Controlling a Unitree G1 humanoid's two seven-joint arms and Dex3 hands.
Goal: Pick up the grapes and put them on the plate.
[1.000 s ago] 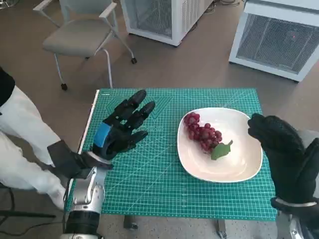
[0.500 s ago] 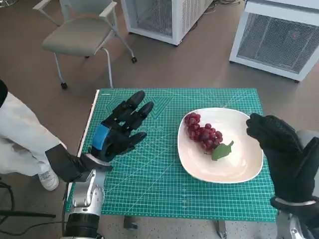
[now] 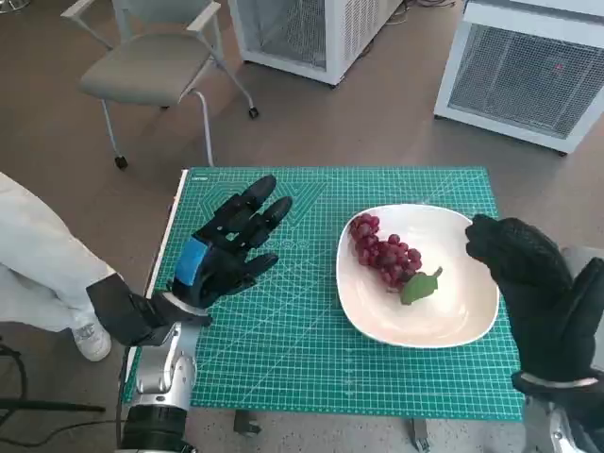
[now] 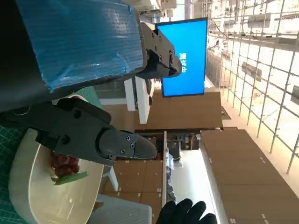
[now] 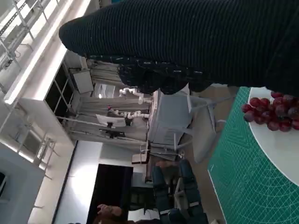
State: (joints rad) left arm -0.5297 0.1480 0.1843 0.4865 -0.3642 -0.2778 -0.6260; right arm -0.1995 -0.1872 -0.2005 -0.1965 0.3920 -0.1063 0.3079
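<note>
The bunch of dark red grapes lies on the round white plate. The bunch is long. In the head view it runs slantwise, from the far left part of the plate toward the middle. One end points away from the robot and to its left. The other end points toward the robot and to its right, and a green leaf sits at that end. The plate rests on the right half of the green cutting mat with white grid lines, which covers the small table.

The left hand, black with blue tape on its back, is above the left half of the mat. Its fingers are spread apart and it holds nothing. The grapes lie to the right of this hand, well apart from it, with bare mat in between.

The right hand in the black knitted glove is at the right edge of the plate, raised up. The grapes lie to its left, near it but not touching. It holds nothing, but I cannot tell how its fingers lie.

On the floor past the table stand a grey chair with thin metal legs and two white boxes with mesh fronts.
</note>
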